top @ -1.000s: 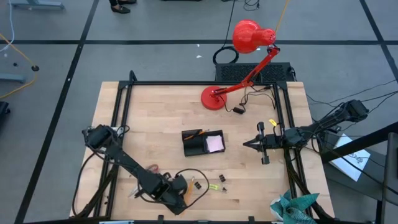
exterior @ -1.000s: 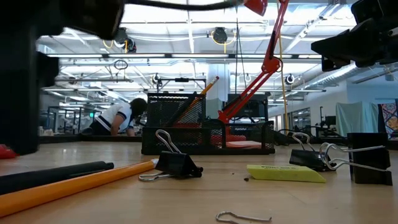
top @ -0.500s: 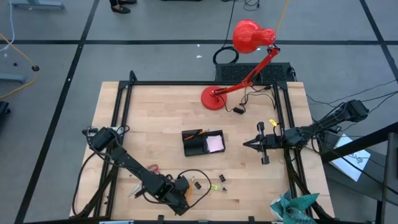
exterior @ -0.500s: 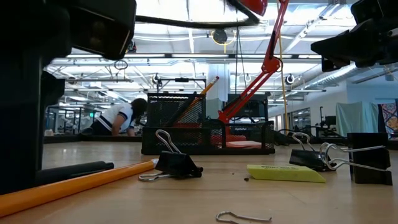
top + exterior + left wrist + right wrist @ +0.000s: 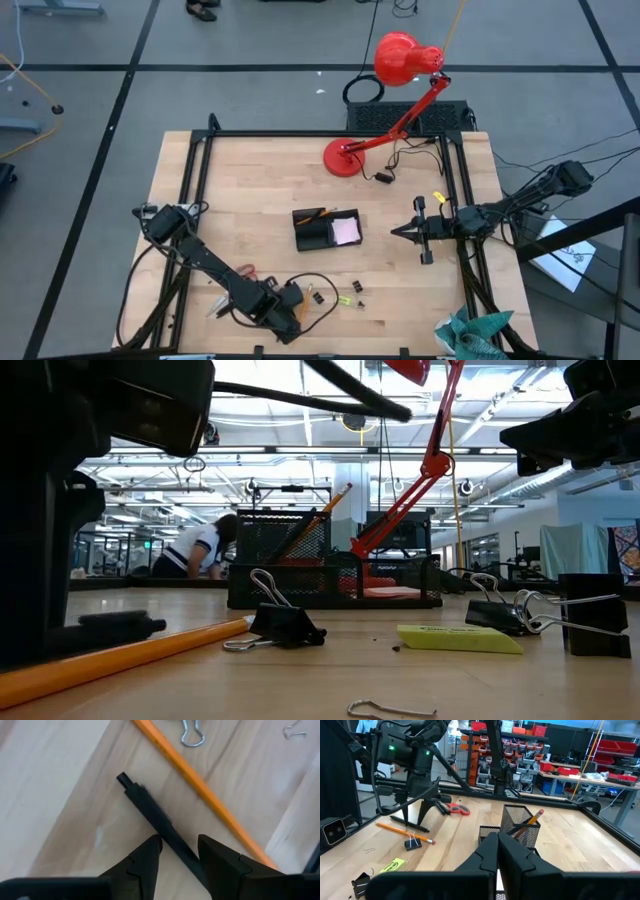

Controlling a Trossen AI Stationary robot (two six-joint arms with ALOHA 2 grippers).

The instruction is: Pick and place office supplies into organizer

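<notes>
The wooden table (image 5: 250, 180) carries both arms, and the left arm is folded low along its front edge, elbow bent and wrist tipped steeply down near the front middle. The right arm reaches in level from the right edge and hangs above the table there, its right gripper (image 5: 498, 851) pointing toward the middle with the two fingers pressed together and nothing between them. The red lamp (image 5: 385, 95) stands at the back edge, its base on the wood and its head leaning out past the table. The black mesh organizer (image 5: 326, 229) sits near the table's centre with a pale pink pad (image 5: 346, 231) in one compartment and a pencil leaning out of the taller one. The left gripper (image 5: 179, 851) is down at the table surface with its fingers partly spread, one on each side of a black pen (image 5: 160, 820) that lies flat between them; whether the pads touch it I cannot tell. An orange pencil (image 5: 200, 790) lies just beside the pen, and the red-handled scissors (image 5: 455, 809) lie on the wood behind the left arm. Black binder clips (image 5: 283, 622) and a yellow-green tag (image 5: 458, 638) lie by the front edge.
</notes>
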